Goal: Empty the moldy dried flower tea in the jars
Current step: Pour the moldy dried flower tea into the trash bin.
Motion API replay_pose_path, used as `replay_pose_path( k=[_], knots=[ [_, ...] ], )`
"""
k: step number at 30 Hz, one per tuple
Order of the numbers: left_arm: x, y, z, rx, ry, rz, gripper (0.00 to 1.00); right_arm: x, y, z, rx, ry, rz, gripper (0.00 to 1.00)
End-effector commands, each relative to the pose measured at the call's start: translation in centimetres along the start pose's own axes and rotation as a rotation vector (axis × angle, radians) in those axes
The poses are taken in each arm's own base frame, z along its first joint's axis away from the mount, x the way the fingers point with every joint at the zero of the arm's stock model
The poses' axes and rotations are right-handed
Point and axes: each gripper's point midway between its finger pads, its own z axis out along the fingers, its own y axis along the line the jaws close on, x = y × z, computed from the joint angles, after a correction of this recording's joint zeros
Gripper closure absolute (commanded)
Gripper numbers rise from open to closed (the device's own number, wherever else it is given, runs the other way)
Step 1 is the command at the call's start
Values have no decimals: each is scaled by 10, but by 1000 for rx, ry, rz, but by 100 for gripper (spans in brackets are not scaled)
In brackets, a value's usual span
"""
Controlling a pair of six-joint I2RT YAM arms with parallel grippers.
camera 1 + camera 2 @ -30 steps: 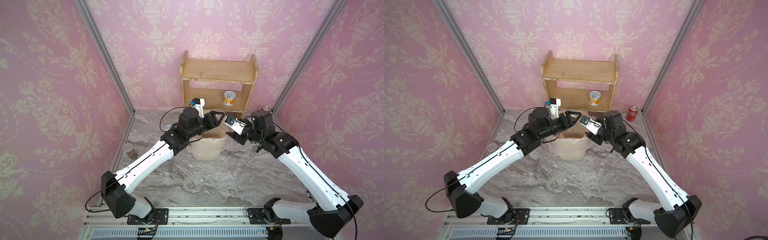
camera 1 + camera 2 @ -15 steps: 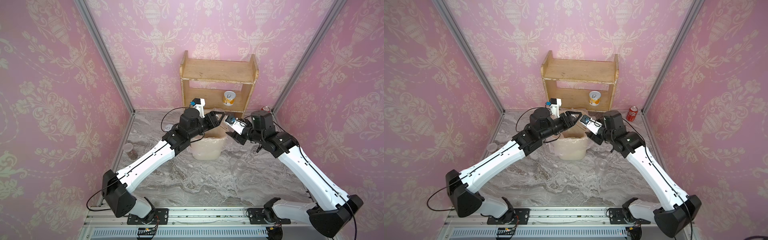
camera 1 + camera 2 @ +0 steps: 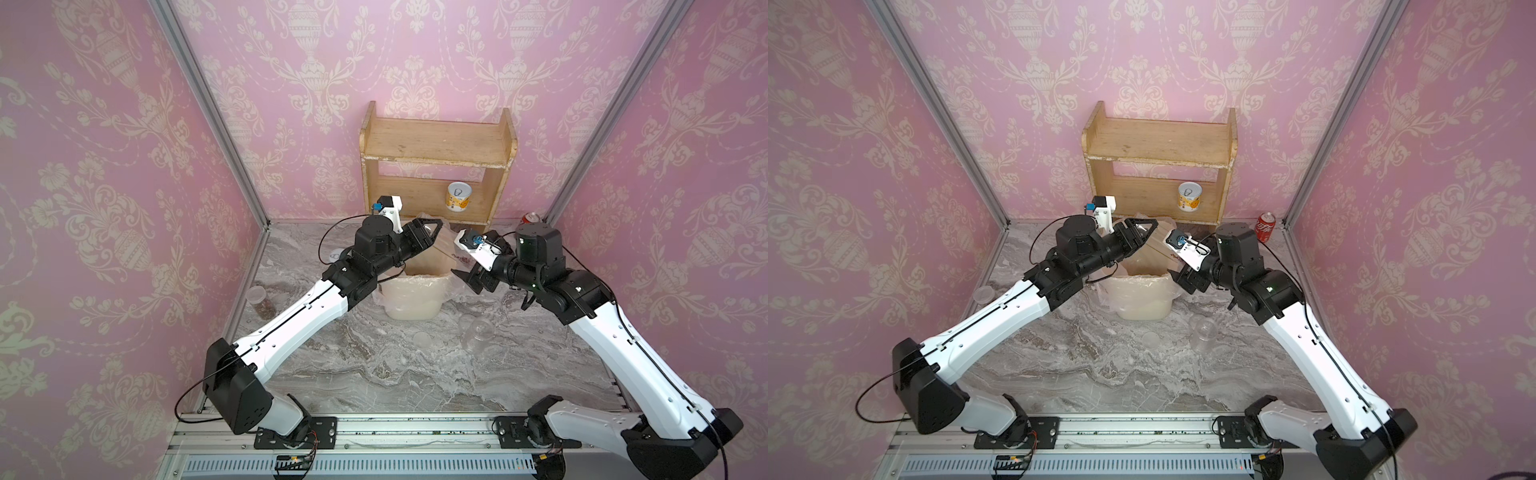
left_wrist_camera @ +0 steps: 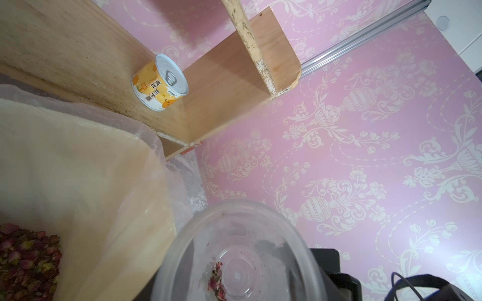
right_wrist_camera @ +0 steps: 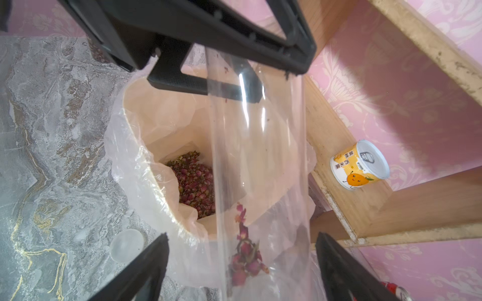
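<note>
Since earlier: right gripper (image 5: 242,234) sprung wide; left gripper (image 3: 434,236) clamps jar (image 5: 260,156) over bin (image 3: 411,307); marble tabletop (image 3: 374,365), pink patterned walls (image 3: 104,166).

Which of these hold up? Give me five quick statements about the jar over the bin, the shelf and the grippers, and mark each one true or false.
1. The left gripper holds a clear plastic jar tilted over the cream bag-lined bin. True.
2. That jar is completely empty. False: a few dried pinkish-red flower buds cling inside.
3. The yellow-and-white pull-tab tin stands on the wooden shelf's top board. False: it is on the lower board.
4. The right gripper is open. True.
5. The bin holds no buds. False: a heap of buds lies at its bottom.
</note>
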Motion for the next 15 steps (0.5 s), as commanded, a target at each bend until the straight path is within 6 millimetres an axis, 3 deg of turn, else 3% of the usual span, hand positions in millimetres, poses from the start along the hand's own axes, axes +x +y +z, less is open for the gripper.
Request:
replay_pose_path(
  k=[1,5,10,15],
  knots=[
    [-15,-7,-7,29,-54,-22,76,-10,6,-17,-3,-70,47,6],
    [-23,-4,-9,40,-78,-57,77,-26,0,-44,57,-200,212,0],
    [-30,-14,-8,84,-93,-91,78,-22,-39,-72,250,-250,710,0],
    [-35,-27,-5,151,-102,-158,78,-22,-43,-73,213,-319,1175,0]
  ],
)
